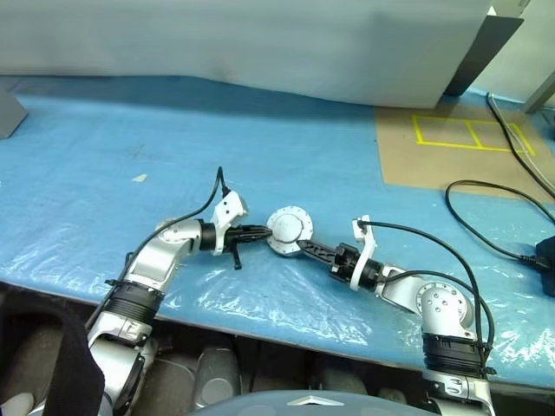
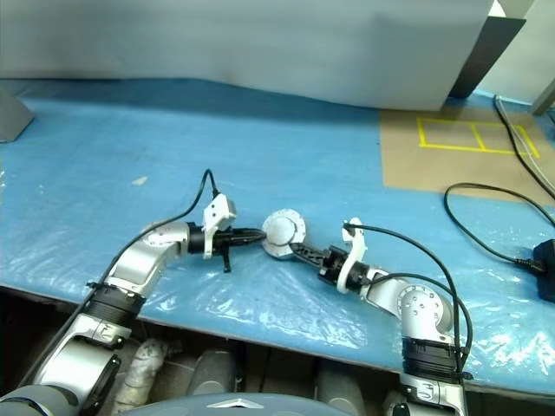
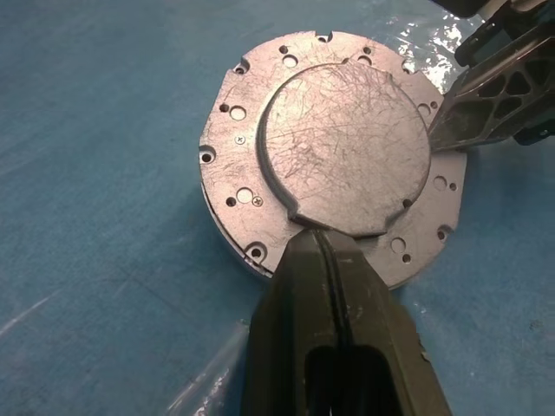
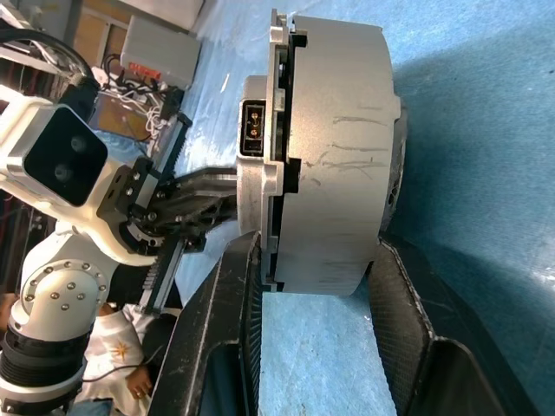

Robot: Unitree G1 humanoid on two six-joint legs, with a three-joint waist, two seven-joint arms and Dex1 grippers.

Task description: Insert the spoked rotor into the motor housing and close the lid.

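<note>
Together on a blue plastic-covered tabletop (image 1: 104, 130), two robot arms meet at the motor housing (image 1: 290, 230), which sits near the middle of the work surface toward its near edge. Seen from above, the housing shows a round grey metal face with a raised, scratched centre disc and a ring of small holes around its flange. The left gripper (image 1: 261, 232) reaches in from the left, its black fingers (image 3: 334, 286) pressed together with no gap between them, their tips touching the housing's left rim. The right gripper (image 1: 305, 246) comes in from the near right, its fingers (image 4: 221, 295) standing on either side of the housing's thick grey body, one against the flanged face and one against the opposite side, closing around the puck; whether they grip it firmly cannot be told. A small yellow-marked connector shows on the housing's edge in the right wrist view. Farther right on the tabletop lies a brown cardboard sheet (image 1: 434, 165) marked with yellow tape lines, and a black cable (image 1: 486, 227) loops across the blue cover beside it. A grey panel (image 1: 260, 43) stands along the far side.
</note>
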